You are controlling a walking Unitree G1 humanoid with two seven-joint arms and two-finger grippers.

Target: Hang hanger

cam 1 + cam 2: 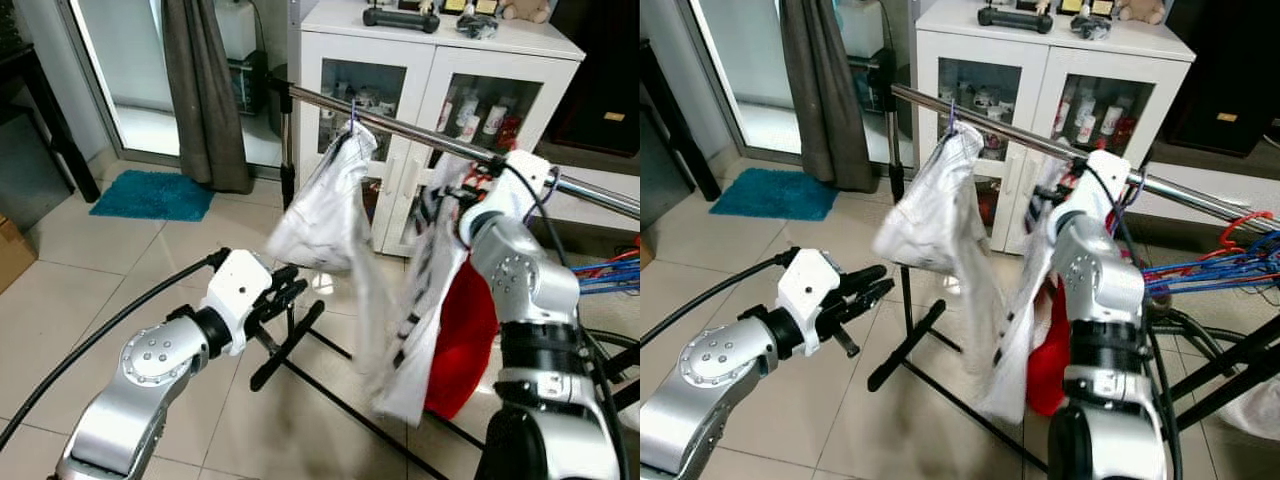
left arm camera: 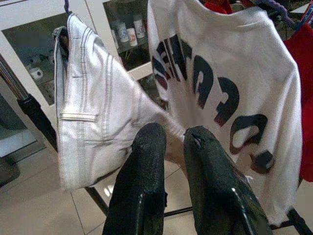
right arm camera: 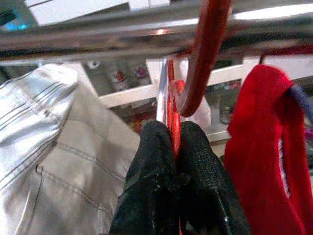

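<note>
My right gripper [image 3: 172,129] is raised to the metal rail [image 1: 400,125] and shut on the neck of a red hanger [image 3: 205,49]. The hanger's hook curves up around the rail. From it hangs a white T-shirt with dark lettering [image 1: 420,330], blurred in the eye views. A pair of white trousers [image 1: 330,200] hangs further left on the rail. My left gripper [image 1: 290,288] is lower, beside the trousers. Its fingers [image 2: 146,156] stand a little apart, with nothing clearly held between them.
A red garment [image 1: 465,340] hangs behind the T-shirt. Blue hangers [image 1: 1230,265] sit at the rail's right end. The rack's black foot [image 1: 290,345] crosses the tiled floor. Behind stand a white glass-door cabinet [image 1: 440,50], a grey curtain [image 1: 205,90] and a teal mat [image 1: 150,195].
</note>
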